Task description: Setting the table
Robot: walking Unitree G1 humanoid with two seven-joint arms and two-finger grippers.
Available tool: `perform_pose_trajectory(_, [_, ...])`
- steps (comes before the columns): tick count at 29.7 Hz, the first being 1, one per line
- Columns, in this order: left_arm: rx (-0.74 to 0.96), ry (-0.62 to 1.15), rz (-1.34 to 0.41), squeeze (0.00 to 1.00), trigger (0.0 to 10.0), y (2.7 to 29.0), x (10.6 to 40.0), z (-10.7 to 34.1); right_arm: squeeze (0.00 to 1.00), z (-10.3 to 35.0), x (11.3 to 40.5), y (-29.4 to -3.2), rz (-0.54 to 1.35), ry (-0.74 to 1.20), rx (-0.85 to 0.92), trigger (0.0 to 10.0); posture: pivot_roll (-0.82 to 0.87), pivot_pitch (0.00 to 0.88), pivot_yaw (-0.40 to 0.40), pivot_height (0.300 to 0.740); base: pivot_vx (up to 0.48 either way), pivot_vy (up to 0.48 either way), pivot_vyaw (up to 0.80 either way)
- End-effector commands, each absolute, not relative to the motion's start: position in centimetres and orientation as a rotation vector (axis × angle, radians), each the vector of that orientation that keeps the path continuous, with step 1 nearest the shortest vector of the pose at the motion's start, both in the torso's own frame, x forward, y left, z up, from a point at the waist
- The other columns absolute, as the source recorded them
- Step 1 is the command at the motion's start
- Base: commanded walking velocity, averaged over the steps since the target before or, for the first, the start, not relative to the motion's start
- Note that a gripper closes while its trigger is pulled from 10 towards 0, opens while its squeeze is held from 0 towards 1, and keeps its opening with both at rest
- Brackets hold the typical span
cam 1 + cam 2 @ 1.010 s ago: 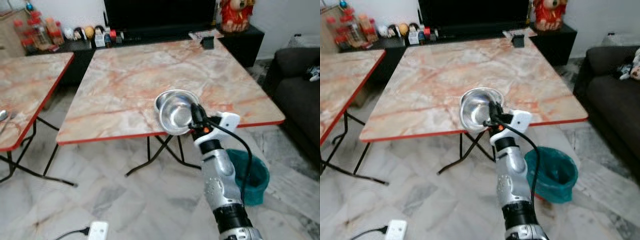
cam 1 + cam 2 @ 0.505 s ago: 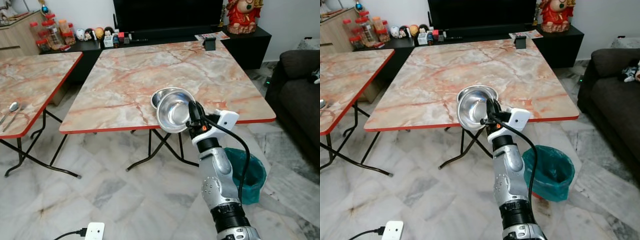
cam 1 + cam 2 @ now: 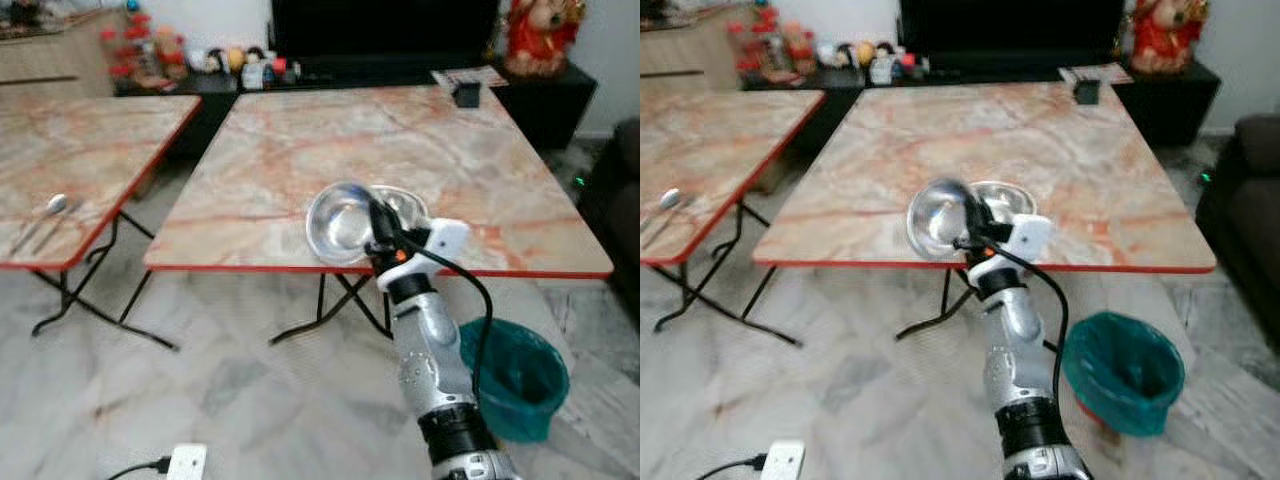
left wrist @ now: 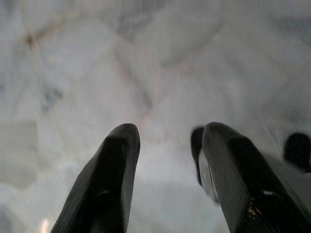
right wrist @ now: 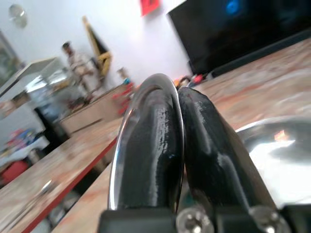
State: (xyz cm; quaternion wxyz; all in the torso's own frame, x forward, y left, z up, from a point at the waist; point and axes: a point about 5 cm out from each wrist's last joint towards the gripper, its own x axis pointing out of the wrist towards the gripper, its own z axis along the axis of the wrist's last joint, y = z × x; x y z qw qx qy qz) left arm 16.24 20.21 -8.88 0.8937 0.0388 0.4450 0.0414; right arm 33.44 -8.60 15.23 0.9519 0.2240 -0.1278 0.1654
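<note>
Right gripper [image 3: 374, 222] at centre frame, black fingers [image 5: 194, 145] pressed together on the rim of a steel bowl [image 3: 340, 222]. Bowl tipped on edge, hollow facing the camera, rim roughly upright, held over the near red edge of the marble-topped folding table [image 3: 300, 150]. Second steel bowl [image 3: 405, 204] resting flat on the tabletop just behind, partly hidden by the held one. Both round, shiny, thin-walled. Silver forearm rising from lower right, black cable looping past a white wrist module [image 3: 442, 238].

Left gripper [image 4: 165, 189] hanging over the floor, two ribbed black fingers spread apart, nothing between them.

Tabletop square, pinkish-beige with rust veins, red trim, crossed black legs beneath. Small dark box [image 3: 465, 94] near its far right corner. Second table [image 3: 90, 150] of the same pattern at left frame, a spoon [image 3: 50, 210] lying near its front edge.

Floor of pale grey-veined marble tiles [image 3: 200, 400]. Teal bin [image 3: 515, 375] at lower right beside the arm. White power strip [image 3: 188, 462] at bottom left. Dark television [image 3: 380, 25] on a low black cabinet along the top, red figurine [image 3: 535, 35] at upper right, jars and small bottles [image 3: 150, 55] at upper left, blurred.
</note>
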Motion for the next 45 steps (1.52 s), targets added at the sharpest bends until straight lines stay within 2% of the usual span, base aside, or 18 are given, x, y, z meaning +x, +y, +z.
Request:
perform_pose_trajectory(1, [0.059,0.917,0.088,0.00,10.0,19.69,16.61,-8.82,0.00,15.69,33.75,-8.95,0.319,-0.277,0.462,10.0,-0.06,0.000,0.054,0.740,0.364,0.000,0.00])
perform_pose_trajectory(17, [0.060,0.917,0.096,0.00,10.0,19.81,16.67,-8.78,0.00,15.66,33.57,-8.91,0.324,-0.289,0.441,10.0,-0.06,0.000,0.059,0.740,0.368,0.000,0.00])
perform_pose_trajectory(20, [0.056,0.914,0.101,0.00,10.0,19.88,16.68,-8.76,0.00,16.04,33.49,-9.01,0.329,-0.321,0.460,10.0,-0.06,0.000,0.059,0.740,0.359,0.000,0.79])
perform_pose_trajectory(40, [0.069,0.909,0.097,0.00,10.0,20.27,16.84,-8.62,0.00,15.71,33.65,-8.73,0.340,-0.291,0.480,10.0,-0.06,0.000,0.061,0.740,0.000,0.000,0.03])
perform_pose_trajectory(45, [0.071,0.909,0.095,0.00,10.0,20.24,16.85,-8.62,0.00,15.76,33.58,-8.93,0.327,-0.307,0.464,10.0,-0.06,0.000,0.062,0.740,0.255,0.000,0.00])
